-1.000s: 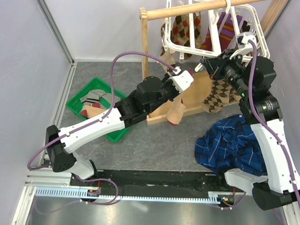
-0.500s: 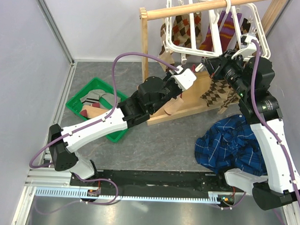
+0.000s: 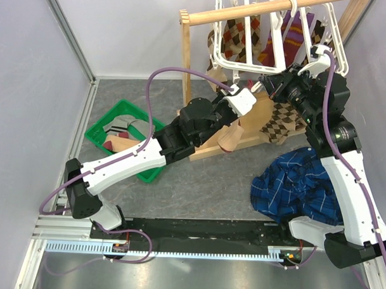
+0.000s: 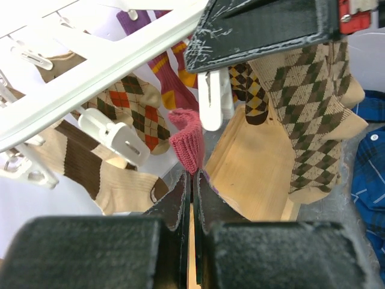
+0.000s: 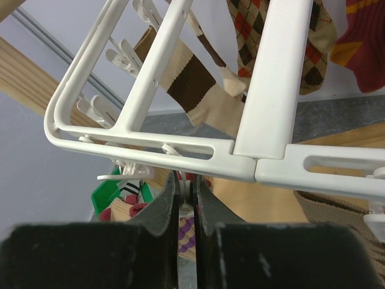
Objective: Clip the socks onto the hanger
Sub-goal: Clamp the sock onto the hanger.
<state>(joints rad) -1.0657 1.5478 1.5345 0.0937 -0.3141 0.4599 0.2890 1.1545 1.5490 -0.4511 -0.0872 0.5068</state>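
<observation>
My left gripper (image 3: 245, 99) is shut on the maroon cuff (image 4: 187, 141) of a tan sock (image 3: 231, 136), which hangs below it in front of the wooden stand. The cuff is held up just below a white clip (image 4: 210, 99) of the white grid hanger (image 3: 216, 53). My right gripper (image 3: 268, 84) is shut on that clip (image 5: 185, 191), pinching it under the hanger's frame (image 5: 264, 90). In the left wrist view my left gripper (image 4: 192, 177) has its jaws nearly together on the cuff. More socks lie in the green basket (image 3: 123, 103).
Brown argyle socks (image 3: 282, 119) and striped socks hang from the hanger on the wooden rail (image 3: 248, 13). The stand's wooden base (image 3: 261, 112) lies beneath. A blue plaid cloth (image 3: 299, 186) lies at the right. Grey walls close the left and back.
My left gripper has carried the sock up and to the right, toward the clip. My right gripper has stayed at the hanger's front edge with only a slight shift.
</observation>
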